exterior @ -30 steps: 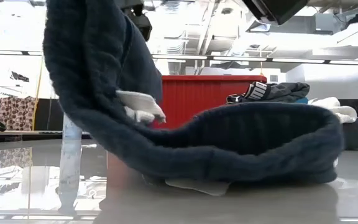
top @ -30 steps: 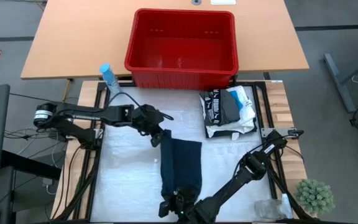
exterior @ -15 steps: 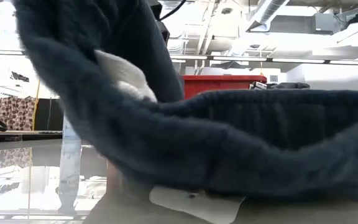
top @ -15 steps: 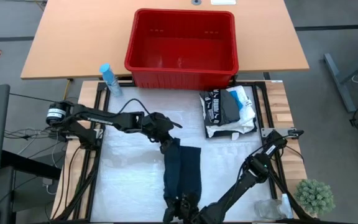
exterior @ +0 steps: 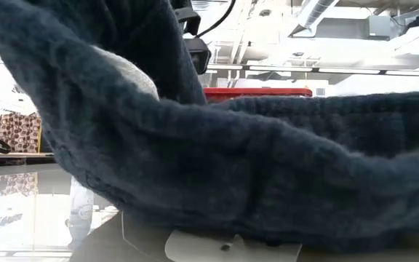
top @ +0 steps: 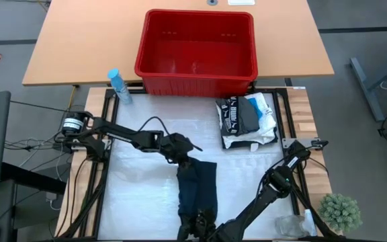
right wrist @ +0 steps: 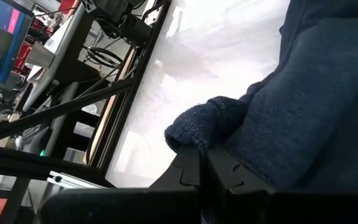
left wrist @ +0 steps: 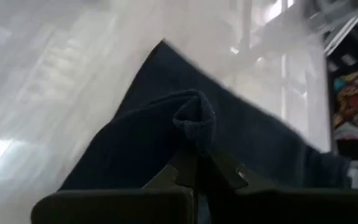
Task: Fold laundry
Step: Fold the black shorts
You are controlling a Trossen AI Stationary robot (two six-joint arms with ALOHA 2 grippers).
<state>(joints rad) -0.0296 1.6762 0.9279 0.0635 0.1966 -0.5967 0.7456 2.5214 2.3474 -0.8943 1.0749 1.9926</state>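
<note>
A dark blue-grey knitted garment [top: 198, 187] lies lengthwise on the white table cover, in the middle toward the near edge, and fills the low view [exterior: 253, 167]. Its underside rests on the table, and its far end is raised. My left gripper [top: 185, 161] is shut on that far end. My right gripper [top: 197, 219] is shut on the near end at the table's near edge. A pale label [exterior: 231, 249] sticks out under the garment. My left gripper pinches a bunched fold at the garment's far end [left wrist: 194, 121] between its two fingers, slanting down from the table's far left. That end is lifted, and the cloth slopes down from it to the table. My right gripper pinches a bunched corner of the garment's near end [right wrist: 199, 129] between its two fingers, coming in low from the table's near right. The cloth beyond the fingers lies slack on the table.
A red slotted basket [top: 197, 47] stands at the table's far edge, with a blue bottle [top: 117, 85] to its left. A stack of folded black and white clothes [top: 247, 121] lies at the far right. A small green plant [top: 341, 212] sits at the near right corner.
My left gripper has moved down and toward the table's near edge, carrying the garment's far end with it. The garment now shows shorter from above, its far part brought closer to the near end, which stays in my right gripper.
</note>
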